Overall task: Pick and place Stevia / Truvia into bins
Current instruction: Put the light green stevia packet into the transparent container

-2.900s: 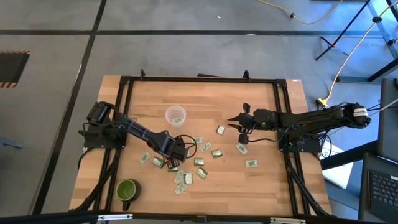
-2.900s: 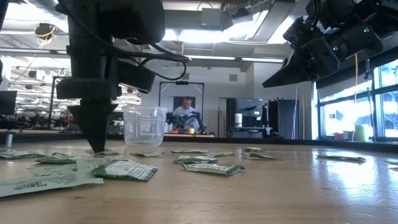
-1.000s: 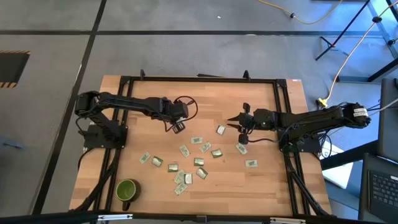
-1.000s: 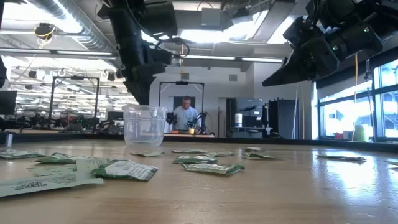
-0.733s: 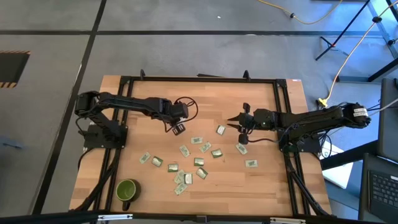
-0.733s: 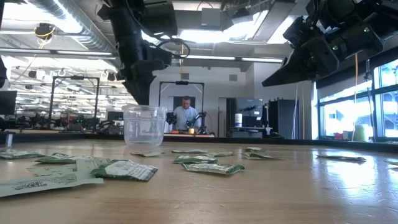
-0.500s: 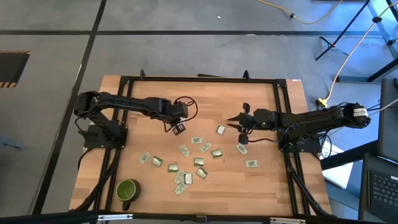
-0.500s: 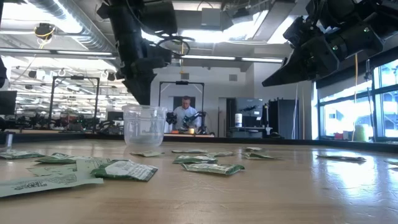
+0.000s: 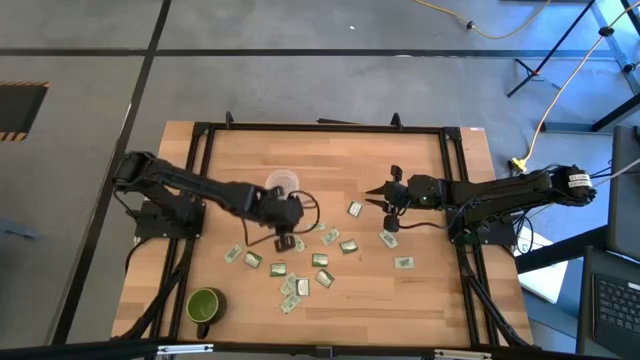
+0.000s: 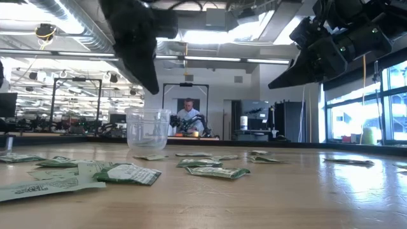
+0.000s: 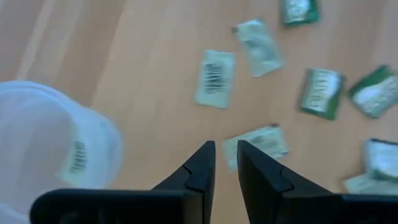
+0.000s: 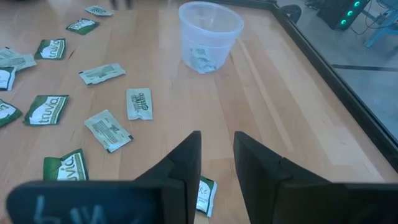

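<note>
Several green and white sachets lie flat and scattered on the wooden table; they also show in the right wrist view. The clear plastic cup stands upright at the table's middle far part, with a few sachets inside. My left gripper hovers just to the near side of the cup, above the table, narrowly open and empty; one sachet lies right beyond its fingertips. My right gripper waits above the table's right part, narrowly open and empty.
An opaque green mug stands at the near left corner. A black metal frame runs around the table. A person stands in the room far behind the table. Bare wood lies along the far edge and at the near right.
My left gripper has swung from above the cup toward the table's near edge, and now hangs over the sachets just to the near side of the cup. The cup and the sachets on the table have stayed where they were.
</note>
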`<state>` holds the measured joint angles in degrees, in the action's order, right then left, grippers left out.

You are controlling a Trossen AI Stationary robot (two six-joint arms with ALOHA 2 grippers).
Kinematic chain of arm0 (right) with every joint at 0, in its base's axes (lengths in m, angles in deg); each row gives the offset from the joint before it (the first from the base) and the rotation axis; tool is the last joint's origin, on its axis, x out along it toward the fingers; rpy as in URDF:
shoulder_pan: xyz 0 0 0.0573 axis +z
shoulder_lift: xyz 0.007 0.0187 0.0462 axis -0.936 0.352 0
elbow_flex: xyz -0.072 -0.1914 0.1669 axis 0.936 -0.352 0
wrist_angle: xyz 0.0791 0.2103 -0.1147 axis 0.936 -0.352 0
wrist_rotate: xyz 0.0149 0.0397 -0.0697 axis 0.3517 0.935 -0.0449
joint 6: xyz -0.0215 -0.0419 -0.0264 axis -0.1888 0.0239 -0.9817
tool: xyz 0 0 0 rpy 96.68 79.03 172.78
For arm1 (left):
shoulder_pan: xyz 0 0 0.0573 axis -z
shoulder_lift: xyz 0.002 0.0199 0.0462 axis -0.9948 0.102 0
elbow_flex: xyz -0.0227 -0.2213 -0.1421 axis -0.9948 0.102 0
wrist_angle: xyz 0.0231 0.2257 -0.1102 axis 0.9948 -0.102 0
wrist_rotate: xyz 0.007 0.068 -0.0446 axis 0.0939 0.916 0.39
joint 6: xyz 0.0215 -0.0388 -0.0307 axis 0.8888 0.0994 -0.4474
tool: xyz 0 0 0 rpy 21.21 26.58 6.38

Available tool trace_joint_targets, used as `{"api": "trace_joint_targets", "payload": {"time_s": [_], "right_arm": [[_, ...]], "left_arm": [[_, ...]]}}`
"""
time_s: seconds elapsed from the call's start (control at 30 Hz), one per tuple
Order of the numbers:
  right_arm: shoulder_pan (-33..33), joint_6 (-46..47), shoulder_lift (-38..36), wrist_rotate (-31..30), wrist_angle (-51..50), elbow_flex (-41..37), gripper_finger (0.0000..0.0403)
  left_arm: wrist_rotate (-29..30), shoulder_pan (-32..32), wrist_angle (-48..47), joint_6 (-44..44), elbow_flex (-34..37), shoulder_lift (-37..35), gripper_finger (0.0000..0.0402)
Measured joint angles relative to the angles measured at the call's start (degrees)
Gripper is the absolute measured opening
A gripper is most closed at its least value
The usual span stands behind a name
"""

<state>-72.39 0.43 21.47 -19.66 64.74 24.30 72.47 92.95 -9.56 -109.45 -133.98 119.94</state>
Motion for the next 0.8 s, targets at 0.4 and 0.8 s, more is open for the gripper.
{"api": "trace_joint_targets", "payload": {"time_s": [0.4,0.8], "right_arm": [[0.00,0.17,0.00,0.00,0.05,0.00,0.0099],[0.00,0.20,0.02,0.00,0.05,0.00,0.0099]], "left_arm": [[2.38,7.43,4.33,-11.26,-0.01,9.69,0.0065],[0.00,5.64,6.64,-10.54,-0.03,18.50,0.0071]]}}
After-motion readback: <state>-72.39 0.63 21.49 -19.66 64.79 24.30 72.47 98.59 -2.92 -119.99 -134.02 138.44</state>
